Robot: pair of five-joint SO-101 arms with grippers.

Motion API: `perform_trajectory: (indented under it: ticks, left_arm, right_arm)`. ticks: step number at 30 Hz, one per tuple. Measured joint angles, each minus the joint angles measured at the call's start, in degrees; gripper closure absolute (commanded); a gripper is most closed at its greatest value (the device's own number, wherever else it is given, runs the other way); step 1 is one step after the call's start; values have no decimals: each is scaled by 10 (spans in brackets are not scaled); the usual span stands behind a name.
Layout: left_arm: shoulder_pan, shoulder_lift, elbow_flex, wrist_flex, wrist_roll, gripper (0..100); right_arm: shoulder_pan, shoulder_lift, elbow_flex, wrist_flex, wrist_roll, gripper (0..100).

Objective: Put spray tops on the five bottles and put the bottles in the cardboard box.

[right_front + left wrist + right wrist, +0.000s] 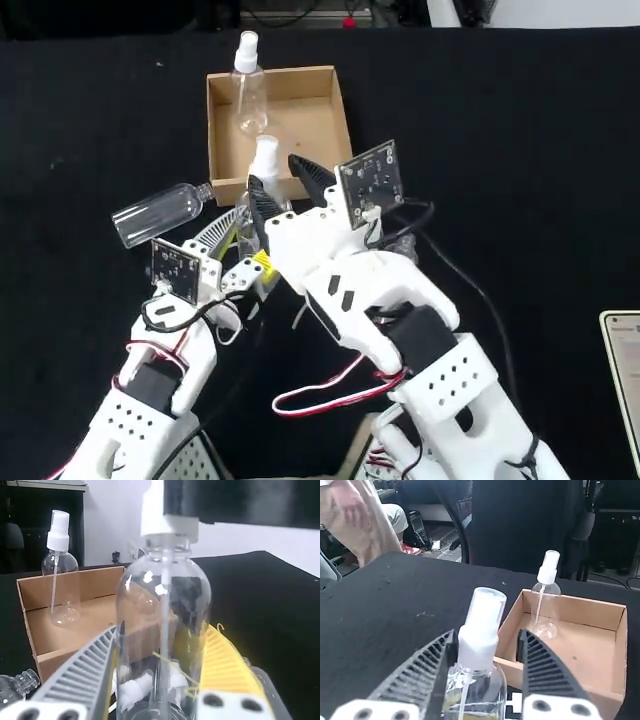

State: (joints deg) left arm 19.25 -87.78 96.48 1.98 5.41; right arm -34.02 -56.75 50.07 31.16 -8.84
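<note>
Bottles: one of the five looks boxed so far, and a second is mid-capping, I'd say. The held bottle (160, 630) stands upright just near of the cardboard box (305, 120), by its near wall. The left gripper (162, 647) pinches it low on the body, grey and yellow fingers pressed on either side.

The spray top (480, 625) sits on its neck with the dip tube down inside; can't tell if it's fully seated. The right gripper (487, 635) brackets that top with black fingers spread. One is about touching, the other shows a gap, so it's not clamped.

Next move likely calls for the right to close on the top and seat it while the left holds firm. Then lift over the near wall and set it down.

The box holds one capped bottle (248, 95), upright in the far-left corner. Both bottles look clear, with no liquid I can make out. An uncapped bottle (160, 212) lies on its side on the table (500, 150), left of the box, neck toward it.
</note>
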Motion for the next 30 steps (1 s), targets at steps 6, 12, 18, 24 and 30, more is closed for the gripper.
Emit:
perform_trajectory:
  ticks: [6,12,18,24,30]
  left_arm:
    - [1,0,0,0,0,833]
    - [0,0,0,0,0,833]
    - [0,0,0,0,0,833]
    - [0,0,0,0,0,830]
    - [-11,0,0,0,0,832]
  right_arm:
    - [-3,-7,0,25,36,819]
    - [-3,-86,1,31,38,824]
    - [-3,-119,1,31,40,885]
    - [38,-119,-18,57,40,885]
    - [109,-114,-72,172,40,885]
